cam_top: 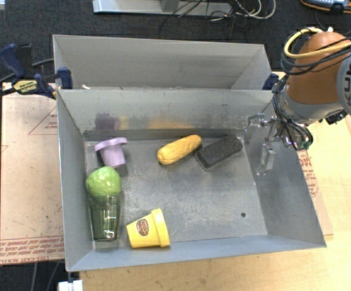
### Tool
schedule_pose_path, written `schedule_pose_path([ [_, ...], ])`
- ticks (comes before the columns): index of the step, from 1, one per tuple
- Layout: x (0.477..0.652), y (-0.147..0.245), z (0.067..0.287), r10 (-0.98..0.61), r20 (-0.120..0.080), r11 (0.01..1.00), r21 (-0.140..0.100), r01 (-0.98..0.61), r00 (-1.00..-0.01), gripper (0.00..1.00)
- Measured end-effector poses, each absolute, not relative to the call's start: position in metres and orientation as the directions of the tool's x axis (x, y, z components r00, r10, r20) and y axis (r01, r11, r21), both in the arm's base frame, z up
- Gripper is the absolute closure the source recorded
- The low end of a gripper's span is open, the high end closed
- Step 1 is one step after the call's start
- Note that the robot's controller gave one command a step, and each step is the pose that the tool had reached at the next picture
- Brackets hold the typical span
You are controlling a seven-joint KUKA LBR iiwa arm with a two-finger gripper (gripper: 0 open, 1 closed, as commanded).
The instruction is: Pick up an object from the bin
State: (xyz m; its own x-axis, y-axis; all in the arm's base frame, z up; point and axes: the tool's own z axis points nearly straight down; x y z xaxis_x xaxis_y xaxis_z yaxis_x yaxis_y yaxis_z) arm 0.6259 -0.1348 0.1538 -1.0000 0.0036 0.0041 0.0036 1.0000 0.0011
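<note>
Camera view is showing me the gripper [265, 156] hanging at the right side of the grey metal bin [284, 211], over the upper part of its sloping right wall, near the far right corner. I am seeing it as a pale metal piece pointing downward beneath the arm's orange cover [317, 71], with a loop of cables [293, 135] dangling just beside it. Whether it is parted or closed I cannot tell from this angle, and I am not making out anything in its grasp.

Nearest to it, a dark grey block [219, 151] is lying flat on the bin floor close to the back wall, slightly tilted, just to the left of the gripper and apart from it. A yellow corn cob [179, 148] is lying beside the block's left end, near it, though I cannot tell whether they are touching.

Well apart, along the left wall, a lilac cup [112, 151] is sitting with its flared rim uppermost. Just in front of it a green ball [103, 181] is resting against the far end of a clear glass [105, 220]. A yellow cup [148, 228] bearing a round logo is lying on its side next to the glass, near the front wall.
</note>
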Motion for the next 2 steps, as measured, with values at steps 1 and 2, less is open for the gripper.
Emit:
schedule_pose_path([
  [1, 0.627, -0.134, 0.159, 0.002, -0.002, 1.0, 0.0, 0.002, -1.0, 0.0],
  [2, 0.633, -0.109, 0.138, -0.073, -0.005, 0.997, -0.003, -0.073, -0.997, 0.0],
])
